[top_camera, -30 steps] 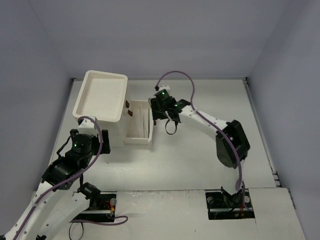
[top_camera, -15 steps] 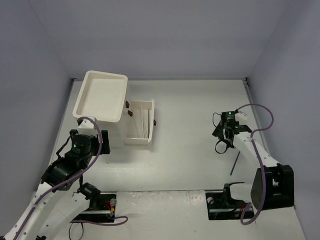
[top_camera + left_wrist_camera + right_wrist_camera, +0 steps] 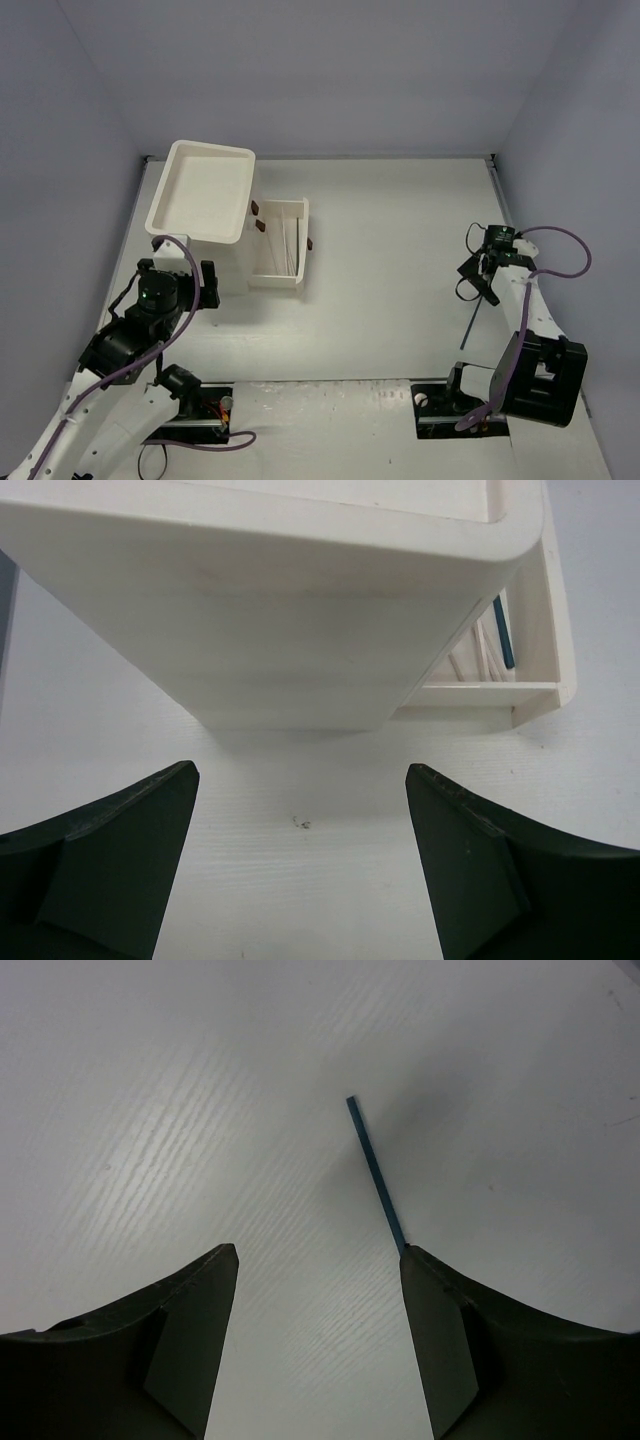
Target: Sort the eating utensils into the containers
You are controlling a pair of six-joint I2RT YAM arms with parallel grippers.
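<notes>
Black fingers of the right gripper (image 3: 318,1258) stand apart with nothing between them, low over the counter (image 3: 150,1110). Just ahead, toward 12 o'clock in the wrist view, a dark blue chopstick (image 3: 375,1170) lies flat, its near end reaching the tip of the finger at 3 o'clock. Seen from above, this pair sits at about 4 o'clock on the counter, well apart from everything else.

1 second ago this gripper hung over the open drawer (image 3: 304,232), which juts from the 3 o'clock side of the white cabinet (image 3: 165,185) at 10 o'clock. It has since swung right across the counter, and its jaws have widened a little. That suggests the last drop is finished and the next pick has begun. The blue chopstick looks like the only utensil left out in view; pale sticks (image 3: 290,240) already lie in the drawer.

The left gripper (image 3: 300,780) is spread wide and empty, facing the cabinet's near wall, unmoved over that second.
</notes>
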